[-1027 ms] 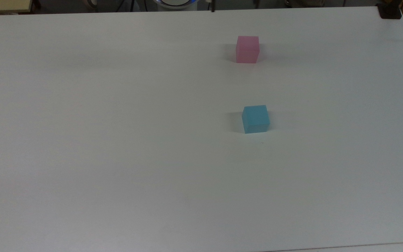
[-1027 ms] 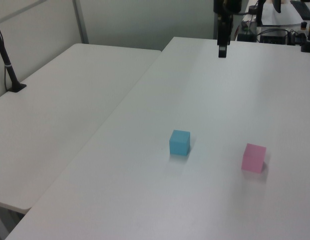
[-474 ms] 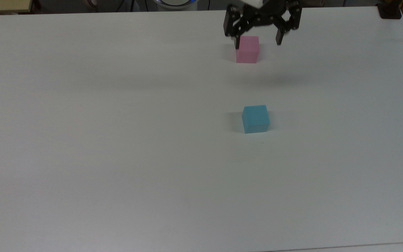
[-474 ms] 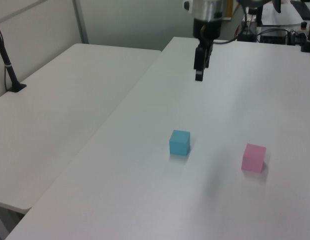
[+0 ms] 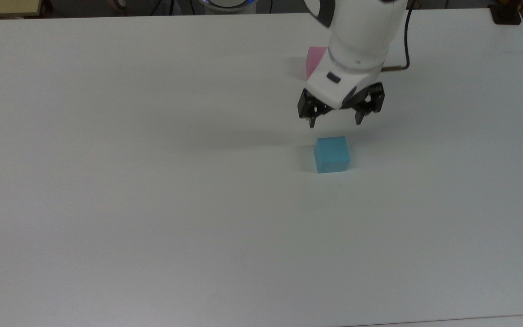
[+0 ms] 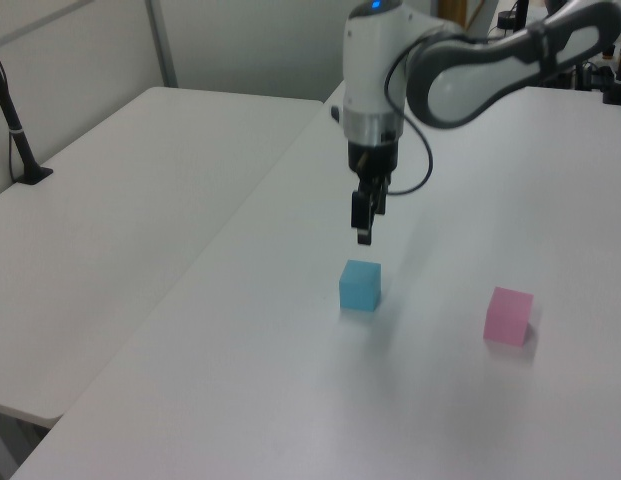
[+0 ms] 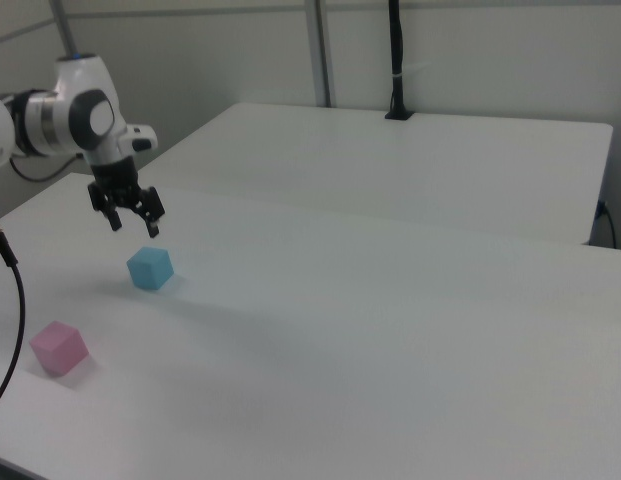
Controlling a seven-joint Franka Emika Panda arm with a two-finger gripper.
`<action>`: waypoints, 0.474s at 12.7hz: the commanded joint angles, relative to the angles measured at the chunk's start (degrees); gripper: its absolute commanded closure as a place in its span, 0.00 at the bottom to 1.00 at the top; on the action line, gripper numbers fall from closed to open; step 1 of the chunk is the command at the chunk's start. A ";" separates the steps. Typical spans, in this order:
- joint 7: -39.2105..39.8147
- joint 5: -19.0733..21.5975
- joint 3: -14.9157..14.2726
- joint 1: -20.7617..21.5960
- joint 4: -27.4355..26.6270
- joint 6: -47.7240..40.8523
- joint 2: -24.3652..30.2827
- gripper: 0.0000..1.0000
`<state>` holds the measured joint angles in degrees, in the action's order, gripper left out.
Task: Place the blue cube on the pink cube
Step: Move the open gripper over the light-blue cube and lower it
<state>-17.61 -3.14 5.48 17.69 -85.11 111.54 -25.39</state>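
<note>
Hovering above the white tabletop point(image 5: 152, 181), my claw point(image 5: 335, 119) hangs spread wide and empty, poised a little above the blue cube point(image 5: 332, 154) and slightly toward the tabletop's far side in the top view; the blue cube sits flat on the tabletop, clear on every side, with the pink cube point(image 6: 508, 315) well apart from it, to the left view's right and partly behind my wrist in the top view; I judge the blue cube light and a little yielding, foam by the matte look of it, so a gentle squeeze should hold it and a hard one might dent it; its dull faces look unlikely to slip; the best hold, to my eye, is across two opposite upright faces near mid-height, fingers square to them, since the cube lies turned a touch against the tabletop's edges in the top view and my wrist may need a small twist to match; the spread of my fingers looks wider than the cube, which leaves margin for coming down; room is generous, with bare surface all round both cubes and only the top view's upper tabletop edge near the pink cube; the seam to the neighbouring table point(image 6: 140, 180) lies well clear of the path between the cubes; a cable point(image 5: 404, 41) trailing by my arm is another thing near the pink cube worth watching.
</note>
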 commanded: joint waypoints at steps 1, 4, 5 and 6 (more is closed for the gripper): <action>-2.08 -2.05 -0.65 1.30 -3.57 5.17 -1.32 0.00; -2.34 -2.22 -0.65 1.47 -3.49 7.20 -3.87 0.00; -2.60 -2.31 -0.65 1.38 -3.49 7.64 -4.31 0.00; -2.78 -2.92 -0.65 1.38 -3.57 8.16 -4.58 0.00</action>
<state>-18.54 -4.36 5.48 18.26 -87.47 117.31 -29.81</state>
